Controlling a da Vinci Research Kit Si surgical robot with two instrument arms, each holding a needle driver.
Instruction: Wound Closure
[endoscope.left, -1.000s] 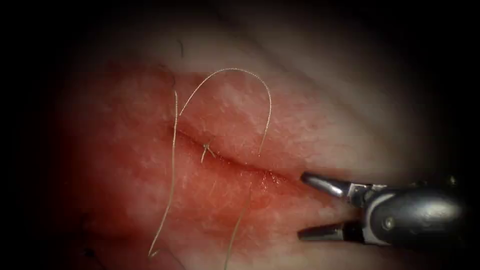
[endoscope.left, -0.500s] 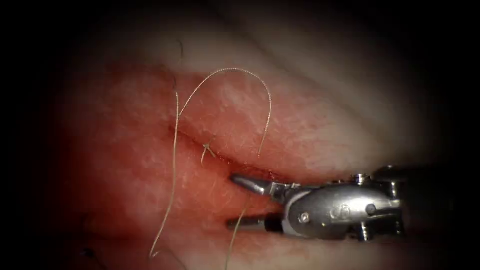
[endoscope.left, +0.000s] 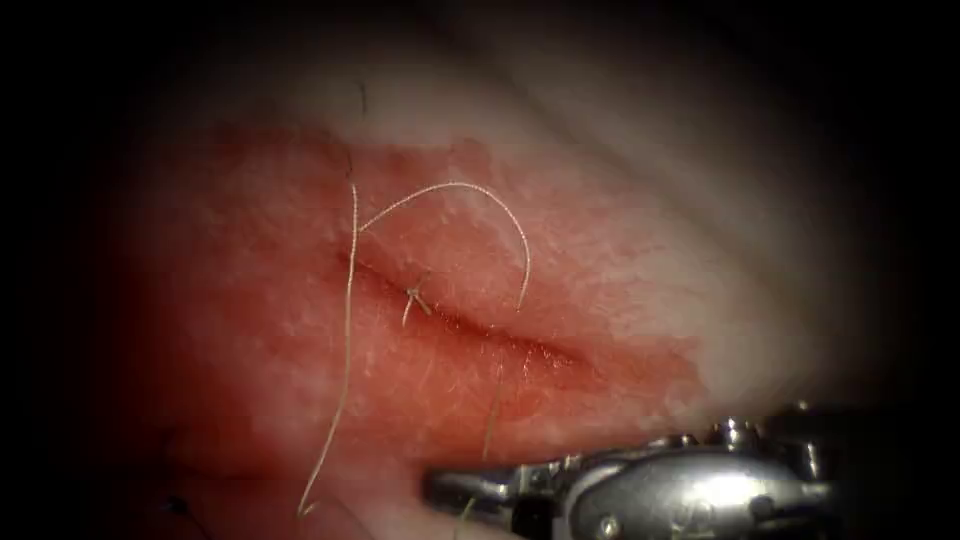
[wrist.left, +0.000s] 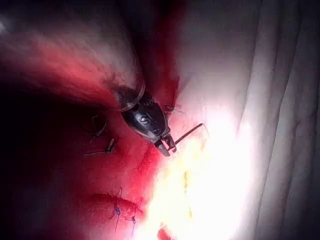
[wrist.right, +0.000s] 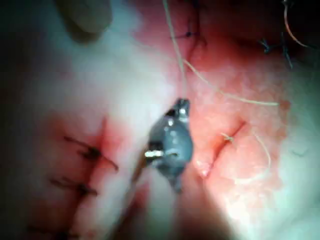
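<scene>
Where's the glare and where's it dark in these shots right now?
Endoscope view: dark rim all round, glare on the right tool, shut on the thread. Left wrist view: the tissue beside the left tool glares white; something thin and dark at its tip, perhaps the needle. Right wrist view: highlights on the right tool.

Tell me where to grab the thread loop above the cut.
Grip the thread loop at its crown, coming from the picture's top: there the arc seems lifted off the tissue, while its ends lie flat beside the cut.
</scene>
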